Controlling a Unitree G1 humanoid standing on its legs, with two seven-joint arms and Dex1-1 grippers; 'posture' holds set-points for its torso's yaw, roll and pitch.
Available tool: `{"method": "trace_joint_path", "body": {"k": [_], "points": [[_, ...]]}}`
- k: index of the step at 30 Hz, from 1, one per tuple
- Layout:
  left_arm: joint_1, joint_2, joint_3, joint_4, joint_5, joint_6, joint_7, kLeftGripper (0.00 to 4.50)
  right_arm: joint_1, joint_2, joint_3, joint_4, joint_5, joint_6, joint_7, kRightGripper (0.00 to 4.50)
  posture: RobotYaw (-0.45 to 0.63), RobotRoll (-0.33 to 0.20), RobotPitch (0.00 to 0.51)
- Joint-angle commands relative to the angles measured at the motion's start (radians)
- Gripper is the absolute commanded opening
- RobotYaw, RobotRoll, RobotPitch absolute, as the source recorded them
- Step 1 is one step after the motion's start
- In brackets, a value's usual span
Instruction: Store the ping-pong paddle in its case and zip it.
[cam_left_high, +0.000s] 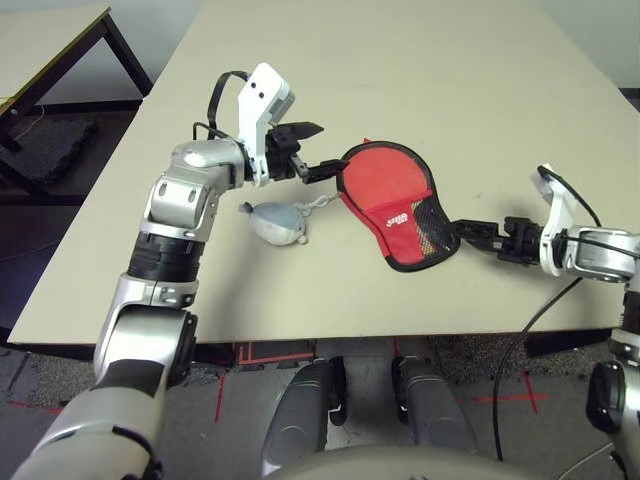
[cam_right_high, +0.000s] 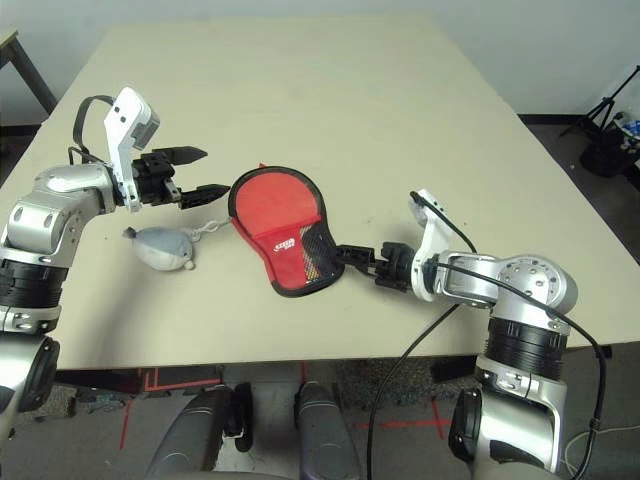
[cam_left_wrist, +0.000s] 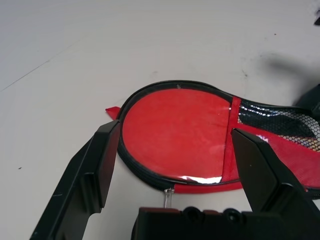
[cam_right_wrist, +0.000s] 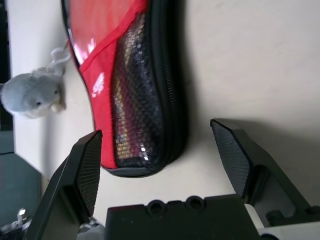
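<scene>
red case (cam_left_high: 392, 200), zipped, flat on table (cam_left_high: 450, 90)

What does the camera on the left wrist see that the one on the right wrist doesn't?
Left wrist: the round end of the case, its clear panel, a small red tab and the zipper pull at the rim, between the open left gripper.

Right wrist: the narrow mesh end of the case, the white logo and a grey plush toy on a white cord, ahead of the open right gripper.

Both: the red case, zipper edge closed where visible, on the table.

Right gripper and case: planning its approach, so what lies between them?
Nothing: bare table separates the right gripper from the case, seen in the right wrist view.
</scene>
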Motion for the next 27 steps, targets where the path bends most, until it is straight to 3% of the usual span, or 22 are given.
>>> {"method": "trace_joint_path", "body": {"k": [1,11,20,24,27], "points": [[0.008,-0.001,0.000,-0.019,-0.010,0.012,0.002,4.50,0.020,0.043,0.069,0.037,0.029,0.027,-0.036,4.47,-0.02,0.000,0.164],[0.004,-0.009,-0.006,-0.014,-0.015,0.015,0.006,4.50,-0.016,0.163,0.069,0.115,0.029,0.027,-0.087,4.47,-0.02,0.000,0.172],[0.009,-0.017,-0.005,-0.017,-0.015,0.018,0.014,4.50,-0.060,0.257,0.053,0.183,-0.044,0.027,-0.114,4.47,-0.02,0.000,0.176],[0.011,-0.019,-0.005,-0.017,-0.015,0.019,0.017,4.50,-0.077,0.280,0.039,0.193,-0.097,0.027,-0.111,3.70,-0.01,0.000,0.176],[0.013,-0.020,-0.003,-0.022,-0.016,0.021,0.021,4.50,-0.081,0.289,0.032,0.186,-0.130,0.027,-0.102,2.61,-0.01,0.000,0.175]]}}
